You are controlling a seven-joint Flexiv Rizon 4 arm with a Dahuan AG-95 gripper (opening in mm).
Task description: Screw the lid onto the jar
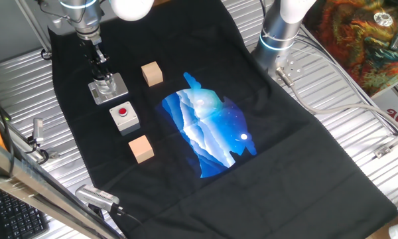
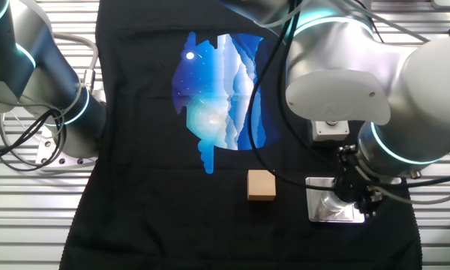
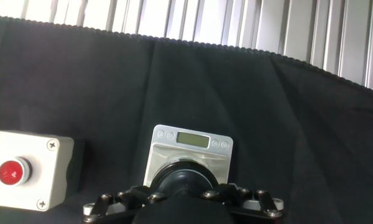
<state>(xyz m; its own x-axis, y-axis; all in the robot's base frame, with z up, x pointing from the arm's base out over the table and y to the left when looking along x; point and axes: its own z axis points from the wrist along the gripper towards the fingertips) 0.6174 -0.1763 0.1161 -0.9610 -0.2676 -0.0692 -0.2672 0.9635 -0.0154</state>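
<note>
The jar (image 1: 106, 84) stands on a small digital scale at the left of the black cloth. In the other fixed view the scale lies under the arm's wrist. My gripper (image 1: 101, 70) comes straight down on top of the jar. In the hand view the round black lid (image 3: 183, 177) sits between the fingers, over the scale, and hides the jar's body. The gripper (image 3: 183, 196) is open.
A grey box with a red button (image 1: 125, 116) sits just in front of the jar, also in the hand view (image 3: 28, 171). One wooden cube (image 1: 152, 74) lies to the jar's right, another (image 1: 140, 148) nearer the front. A second arm's base (image 1: 278, 33) stands at the back right.
</note>
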